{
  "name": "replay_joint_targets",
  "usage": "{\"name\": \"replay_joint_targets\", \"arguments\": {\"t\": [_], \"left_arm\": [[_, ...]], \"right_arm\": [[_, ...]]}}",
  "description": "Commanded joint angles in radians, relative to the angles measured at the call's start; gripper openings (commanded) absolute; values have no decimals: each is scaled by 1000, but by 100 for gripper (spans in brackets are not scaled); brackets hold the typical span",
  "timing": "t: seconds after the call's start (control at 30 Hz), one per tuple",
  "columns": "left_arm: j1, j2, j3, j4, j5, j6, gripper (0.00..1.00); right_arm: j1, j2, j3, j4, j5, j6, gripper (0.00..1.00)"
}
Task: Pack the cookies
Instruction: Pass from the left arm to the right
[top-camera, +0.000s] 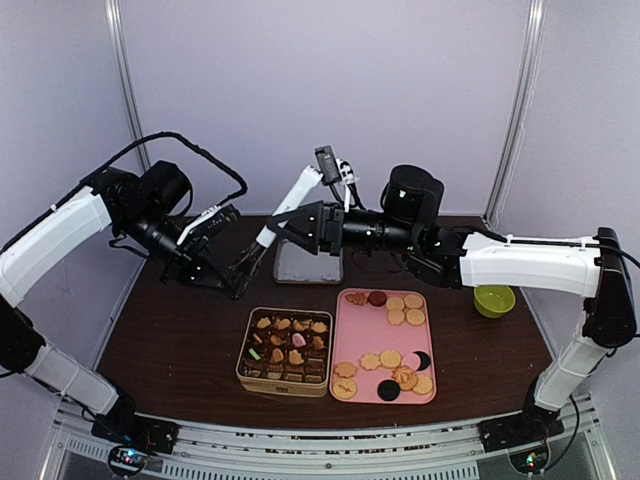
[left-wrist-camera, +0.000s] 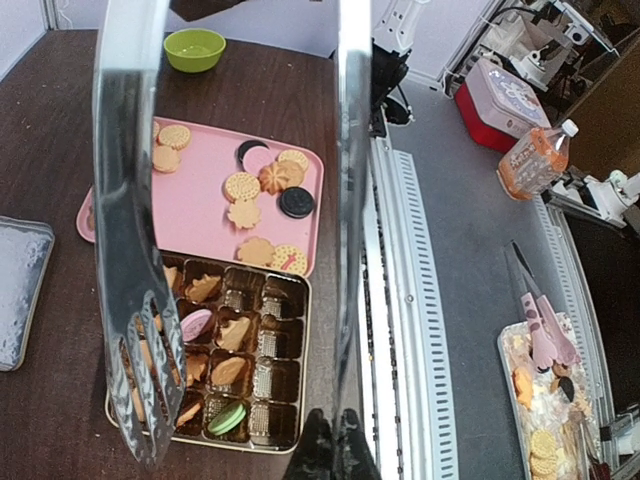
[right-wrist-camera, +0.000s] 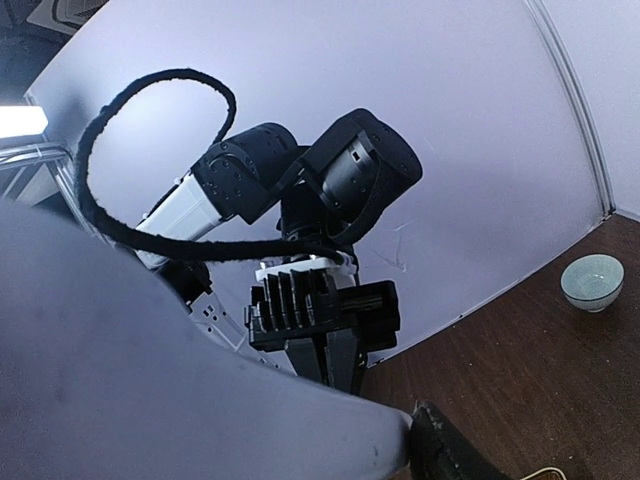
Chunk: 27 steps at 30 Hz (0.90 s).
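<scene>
Many cookies (top-camera: 405, 378) seen from above: some loose on a pink tray (top-camera: 360, 330), others slotted into a gold tin (top-camera: 283, 388), all lying nearer the arm bases than either hand. Clamped in the left gripper (top-camera: 228, 277), metal tongs (top-camera: 255, 258), handle toward the right gripper (top-camera: 292, 228). Directly below that right gripper, a flat metal lid (top-camera: 308, 265); well to the right of it, beside its arm, a green bowl (top-camera: 493, 299). Spread of the right jaws: about half open.

From the left wrist: left gripper (left-wrist-camera: 335, 455) pinched tight on one tip of the tongs (left-wrist-camera: 135, 300), blades apart, running forward. Beneath and beyond the blades, tin (left-wrist-camera: 283, 382), tray (left-wrist-camera: 200, 210) and cookies (left-wrist-camera: 242, 186); green bowl (left-wrist-camera: 194, 48) farthest ahead.

From the right wrist: own fingers lost in grey blur. Straight ahead, the left arm (right-wrist-camera: 300, 180); far right, a pale bowl (right-wrist-camera: 592, 282).
</scene>
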Motion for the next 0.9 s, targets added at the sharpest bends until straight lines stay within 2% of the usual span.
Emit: {"name": "replay_joint_targets", "arguments": {"t": [0.0,0.1,0.3,0.4,0.53,0.73,0.8,0.87], "left_arm": [[-2,-5,-6,96,-54,-88,0],[-2,-8,-5,96,-49,-91,0],[-3,-6,-12,96,-46,-97,0],[-3,-4,-11,96,-47,-103,5],[-2,-4,-14,95,-59,-106,18],[-2,-7,-13,97,-79,-118,47],[-1,-15,-14,109,-95,-127,64],[-2,-28,-16,114,-128,-128,77]], "right_arm": [[25,-3,24,23,18,-30,53],[27,-10,12,7,39,-47,49],[29,-29,-3,21,55,-59,34],[31,-34,-1,25,61,-67,27],[39,-58,-18,2,92,-94,21],[39,-98,-55,-44,133,-131,18],[40,-117,-71,-73,151,-151,18],[38,-140,-88,-118,167,-178,18]]}}
